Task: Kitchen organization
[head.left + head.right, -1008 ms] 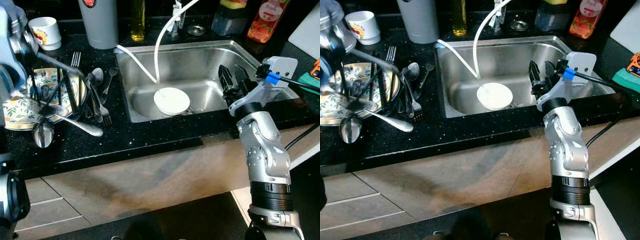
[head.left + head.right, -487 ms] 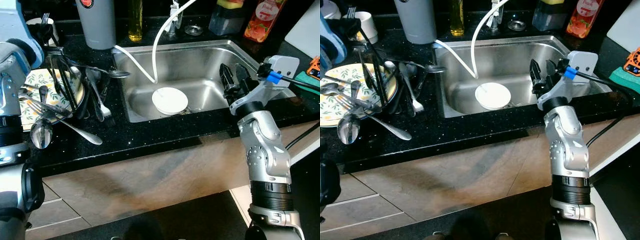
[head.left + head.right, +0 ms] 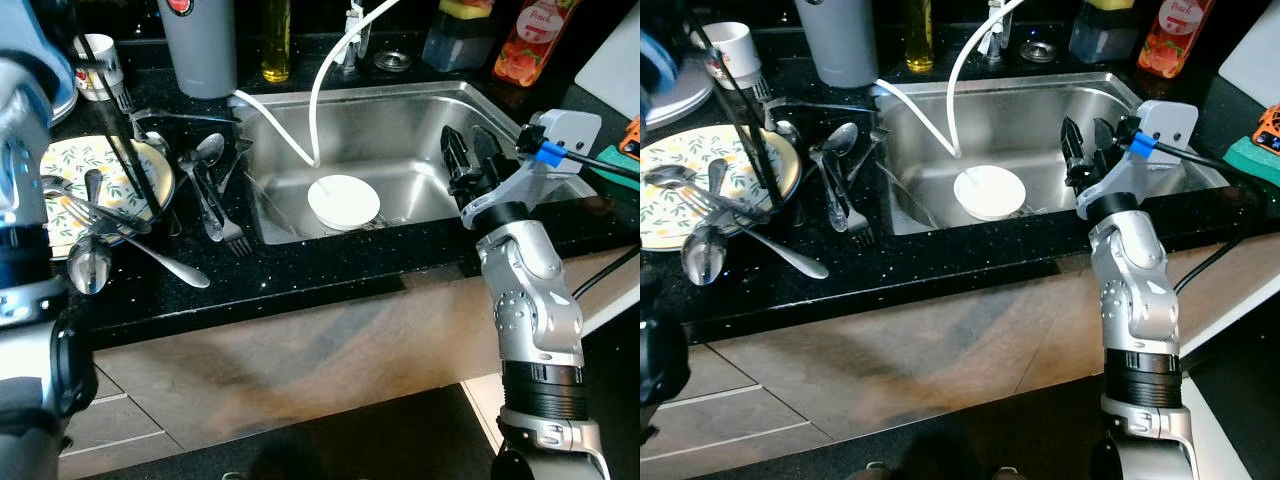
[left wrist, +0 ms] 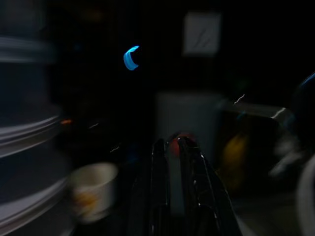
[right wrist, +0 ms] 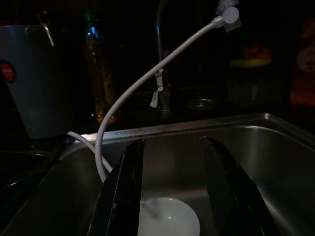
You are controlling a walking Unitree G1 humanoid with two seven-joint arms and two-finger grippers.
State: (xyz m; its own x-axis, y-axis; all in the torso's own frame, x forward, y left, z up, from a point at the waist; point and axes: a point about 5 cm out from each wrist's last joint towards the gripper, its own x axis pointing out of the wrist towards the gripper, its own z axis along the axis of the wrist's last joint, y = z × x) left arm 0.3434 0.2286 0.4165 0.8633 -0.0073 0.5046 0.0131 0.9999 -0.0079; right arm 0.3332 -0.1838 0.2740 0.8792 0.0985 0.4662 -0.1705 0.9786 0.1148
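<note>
Lying nearest on the black counter (image 3: 300, 275): spoons and forks (image 3: 205, 195) beside a patterned plate (image 3: 75, 170). Hovering over the sink (image 3: 400, 120) rim: right gripper (image 3: 470, 160), fingers spread, empty. Resting in the basin: white bowl (image 3: 343, 200). Rising high above the counter: left gripper (image 4: 172, 147), fingers nearly together, grasp uncertain.

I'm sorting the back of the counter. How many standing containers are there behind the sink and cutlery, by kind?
Grey canister: 1
Bottles: 2 (yellow oil bottle, orange-red bottle)
Dark tub: 1
White mug: 1
Total: 5
</note>
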